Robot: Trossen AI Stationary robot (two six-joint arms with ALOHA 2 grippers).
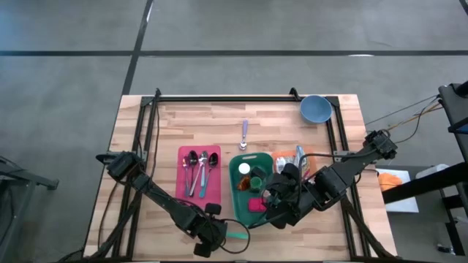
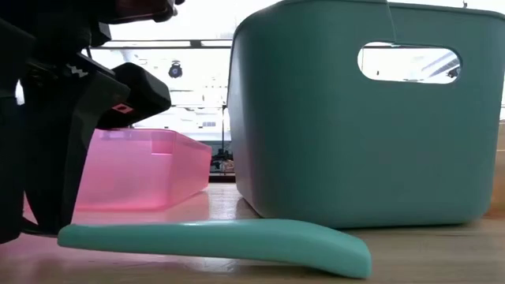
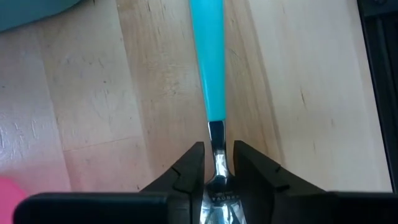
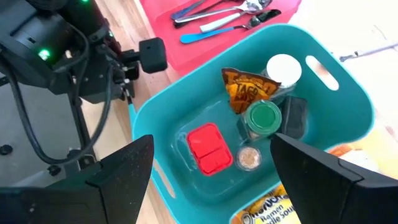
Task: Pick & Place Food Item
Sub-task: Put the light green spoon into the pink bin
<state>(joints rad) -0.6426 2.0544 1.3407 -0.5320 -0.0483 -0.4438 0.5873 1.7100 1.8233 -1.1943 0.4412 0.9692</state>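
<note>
**Teal-handled utensil lies flat on the wood between the left gripper's fingers**

High view: the left gripper [image 1: 219, 235] sits low at the near edge of the pale wooden table [image 1: 146, 146], with the teal-handled metal utensil [image 1: 238, 234] lying on the wood just beside it, in front of the green-teal plastic bin [image 1: 244, 162]. The right gripper [image 1: 281, 201] hangs over that bin. A flat pink plastic tray [image 1: 216, 191] lies left of the bin and holds metal spoons [image 1: 198, 168]. Another small metal spoon [image 1: 244, 134] lies on bare wood beyond the bin, and a blue round bowl [image 1: 314, 109] stands at the far right corner.

Low view: the utensil [image 2: 229, 238] rests flat on the table, its teal handle stretched in front of the bin [image 2: 347, 150]. The dark left gripper [image 2: 55, 158] stands at its left end, and the pink tray [image 2: 150, 170] shows behind.

Left wrist view: the two dark fingers [image 3: 189, 171] stand narrowly apart, one on each side of the utensil's shiny metal neck [image 3: 216, 155]. A thin gap shows on each side of the metal, so whether they grip it I cannot tell. The teal handle [image 3: 208, 62] runs straight away from the fingertips along the wood.

Right wrist view: the right gripper's fingers [image 4: 124, 165] are spread wide above the bin [image 4: 155, 109], holding nothing. Inside lie a red rectangular packet [image 4: 208, 149], a green-lidded jar [image 4: 264, 117], a white-lidded jar [image 4: 283, 68], a brown foil pouch [image 4: 245, 90] and a small round cork-coloured lid [image 4: 249, 158].
</note>
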